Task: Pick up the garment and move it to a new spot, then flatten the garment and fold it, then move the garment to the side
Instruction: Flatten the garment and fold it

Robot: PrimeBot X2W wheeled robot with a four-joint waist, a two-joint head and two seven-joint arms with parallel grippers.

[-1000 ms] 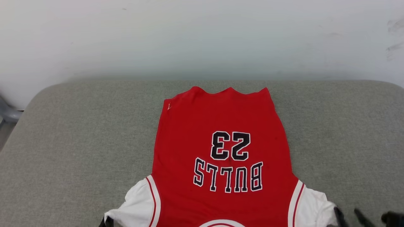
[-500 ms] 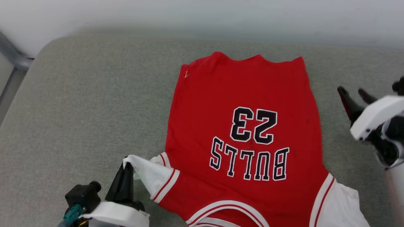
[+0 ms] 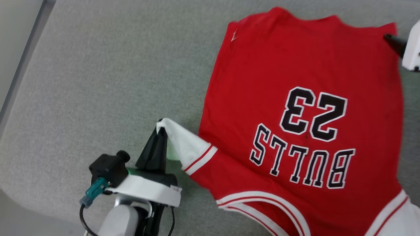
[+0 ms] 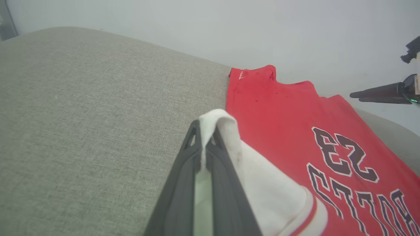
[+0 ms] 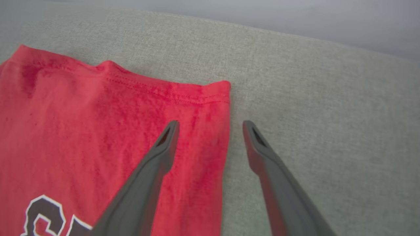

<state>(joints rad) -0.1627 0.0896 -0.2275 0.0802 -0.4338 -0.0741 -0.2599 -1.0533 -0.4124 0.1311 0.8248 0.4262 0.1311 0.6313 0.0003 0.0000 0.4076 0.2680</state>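
The garment (image 3: pixel 295 72) is a red shirt with white sleeves and black "BULLS 23" lettering. It lies flat on the grey cushion, hem at the far side. My left gripper (image 3: pixel 160 129) is shut on the tip of the white left sleeve (image 3: pixel 183 144) and holds it raised off the cushion; in the left wrist view the sleeve cloth drapes over the shut fingertips (image 4: pixel 204 131). My right gripper (image 5: pixel 210 124) stands open over the far right hem corner of the garment (image 5: pixel 82 114). One finger is above red cloth, the other above bare cushion.
The grey cushioned surface (image 3: pixel 98 65) stretches wide to the left of the shirt. Its rounded left edge drops to a pale floor with a grey rail (image 3: pixel 23 55). A white wall (image 4: pixel 197 26) stands behind the cushion's far edge.
The head camera has tipped down and turned. My left gripper has lifted the white sleeve inward. My right gripper has opened fully and gone from the near right sleeve to the far hem corner.
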